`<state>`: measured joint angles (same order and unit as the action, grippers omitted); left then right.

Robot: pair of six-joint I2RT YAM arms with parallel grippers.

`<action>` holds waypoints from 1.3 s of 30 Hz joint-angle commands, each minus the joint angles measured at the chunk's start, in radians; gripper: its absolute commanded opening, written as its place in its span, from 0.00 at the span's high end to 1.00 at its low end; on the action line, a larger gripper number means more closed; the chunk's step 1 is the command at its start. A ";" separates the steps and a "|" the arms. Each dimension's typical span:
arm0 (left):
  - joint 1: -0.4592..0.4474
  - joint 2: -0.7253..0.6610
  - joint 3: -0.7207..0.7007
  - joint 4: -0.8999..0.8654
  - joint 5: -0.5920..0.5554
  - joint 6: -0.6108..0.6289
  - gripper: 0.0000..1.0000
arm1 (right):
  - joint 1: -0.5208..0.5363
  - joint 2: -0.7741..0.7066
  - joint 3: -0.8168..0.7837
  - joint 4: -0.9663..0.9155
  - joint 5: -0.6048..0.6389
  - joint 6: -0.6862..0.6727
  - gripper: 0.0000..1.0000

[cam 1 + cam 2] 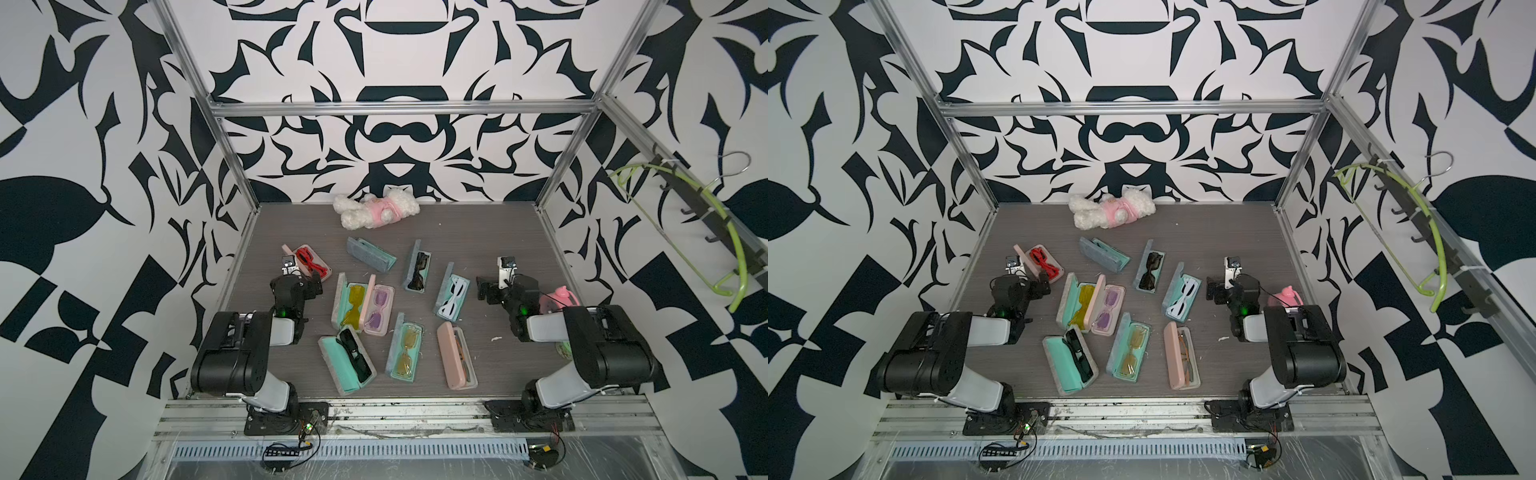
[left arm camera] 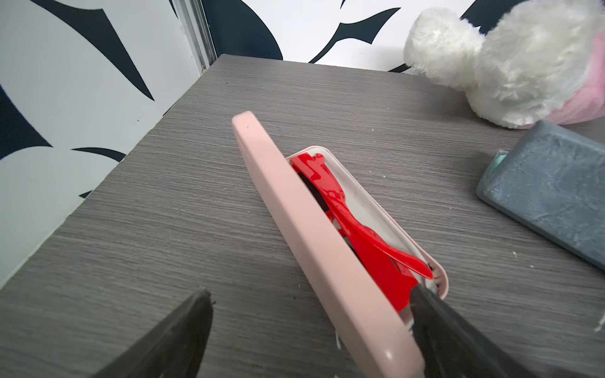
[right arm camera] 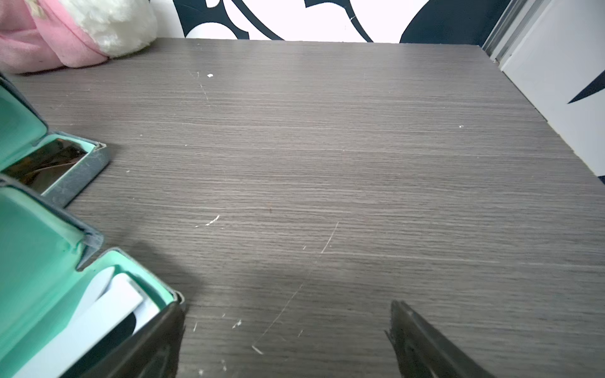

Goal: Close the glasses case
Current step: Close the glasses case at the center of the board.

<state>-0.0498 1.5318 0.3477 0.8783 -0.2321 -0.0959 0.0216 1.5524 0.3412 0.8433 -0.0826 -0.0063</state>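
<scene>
Several glasses cases lie open on the grey table. The nearest to my left gripper (image 1: 309, 283) is a pink case (image 1: 308, 262) holding red glasses (image 2: 343, 212), at the left rear. In the left wrist view its raised pink lid (image 2: 294, 212) stands between my open left gripper's (image 2: 311, 289) fingers, one finger on the table side, the other over the tray end. My right gripper (image 1: 484, 289) hangs open over bare table (image 3: 286, 306), just right of a mint-lined case (image 3: 49, 278) with white glasses (image 1: 453, 297).
Other open cases fill the middle: grey-blue (image 1: 370, 254), black glasses (image 1: 417, 268), yellow (image 1: 351, 303), purple (image 1: 379, 309), a mint one (image 1: 347, 359), amber (image 1: 405, 351), pink (image 1: 456, 353). A white and pink plush toy (image 1: 376, 210) lies at the back. A pink object (image 1: 559, 297) sits behind my right arm.
</scene>
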 commanded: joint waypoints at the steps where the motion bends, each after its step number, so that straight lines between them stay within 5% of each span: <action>1: 0.005 0.011 0.021 0.021 -0.007 0.010 0.01 | 0.004 -0.008 0.025 0.034 -0.005 0.004 0.00; 29: 0.002 -0.020 0.032 0.019 0.025 0.034 0.01 | 0.020 -0.041 0.018 0.032 0.041 -0.001 0.00; 32: -0.013 -0.152 0.166 -0.331 -0.007 0.034 0.01 | 0.075 -0.127 0.165 -0.334 0.198 0.016 0.00; 35: -0.025 -0.266 0.241 -0.428 -0.038 0.018 0.01 | 0.081 -0.108 0.395 -0.743 0.272 0.152 0.00; 39: -0.045 -0.391 0.420 -0.676 -0.030 -0.027 0.01 | 0.172 -0.116 0.555 -0.933 0.308 0.187 0.01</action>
<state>-0.0822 1.1984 0.6643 0.4301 -0.2501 -0.0872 0.1349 1.4723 0.8154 0.1822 0.1432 0.1120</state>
